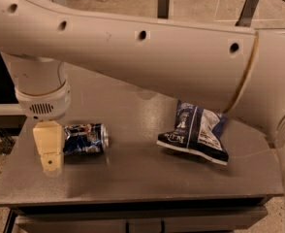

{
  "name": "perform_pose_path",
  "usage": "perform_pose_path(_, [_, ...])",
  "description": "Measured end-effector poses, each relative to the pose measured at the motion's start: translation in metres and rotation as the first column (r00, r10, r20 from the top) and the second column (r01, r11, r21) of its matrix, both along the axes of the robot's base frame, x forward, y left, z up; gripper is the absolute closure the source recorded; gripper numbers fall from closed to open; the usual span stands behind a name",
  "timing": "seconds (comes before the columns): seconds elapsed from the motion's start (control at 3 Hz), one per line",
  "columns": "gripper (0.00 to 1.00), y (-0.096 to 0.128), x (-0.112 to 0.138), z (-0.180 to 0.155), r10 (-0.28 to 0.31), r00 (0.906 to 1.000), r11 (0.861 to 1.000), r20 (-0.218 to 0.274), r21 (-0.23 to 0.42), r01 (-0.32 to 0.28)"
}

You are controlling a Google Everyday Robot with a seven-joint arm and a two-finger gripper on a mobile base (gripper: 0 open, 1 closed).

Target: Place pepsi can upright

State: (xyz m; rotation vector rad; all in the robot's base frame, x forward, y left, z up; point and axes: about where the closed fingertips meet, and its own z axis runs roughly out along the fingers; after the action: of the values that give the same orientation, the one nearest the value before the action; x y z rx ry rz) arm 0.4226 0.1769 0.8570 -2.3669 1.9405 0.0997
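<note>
Dim, warm light comes from above; the broad white robot arm point(142, 47) shades the grey metal tabletop point(133, 183), which shows a dull sheen. The cream gripper point(51, 160), low at left, catches light.
</note>
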Motion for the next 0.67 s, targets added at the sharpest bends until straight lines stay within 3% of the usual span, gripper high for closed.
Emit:
perform_pose_path(0.33, [0.00,-0.0084,-0.0024,-0.0188,-0.050,0.9988,0.998,0.000,-0.025,0.050])
perform_pose_path(0.67, [0.00,-0.0081,-0.0024,-0.0188,-0.049,0.9988,0.999,0.001,-0.024,0.049])
